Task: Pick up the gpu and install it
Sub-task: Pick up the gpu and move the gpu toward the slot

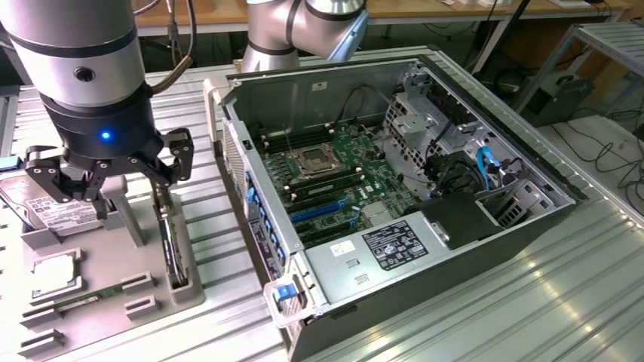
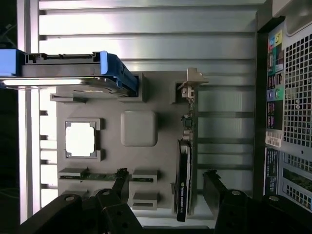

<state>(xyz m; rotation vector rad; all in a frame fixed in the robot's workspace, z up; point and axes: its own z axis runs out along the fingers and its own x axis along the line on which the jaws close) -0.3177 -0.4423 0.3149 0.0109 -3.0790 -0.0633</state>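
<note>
The gpu (image 1: 171, 249) stands on edge in a slot of the grey parts tray (image 1: 105, 256) at the exterior view's left. In the wrist view the gpu (image 2: 184, 165) is a thin dark card seen edge-on, with its silver bracket (image 2: 192, 84) at the far end. My gripper (image 1: 113, 181) hangs open above the tray, over the card's near end. In the wrist view the gripper (image 2: 165, 183) straddles the card without touching it. The card lies closer to one of the fingers (image 2: 213, 181) than to the other.
The tray (image 2: 158, 161) also holds a hard drive in a blue caddy (image 2: 73, 73), a processor (image 2: 82, 139) and a memory stick (image 2: 97, 174). The open computer case (image 1: 403, 249) lies right of the tray, its motherboard (image 1: 332, 173) and blue card slots (image 1: 317, 213) exposed.
</note>
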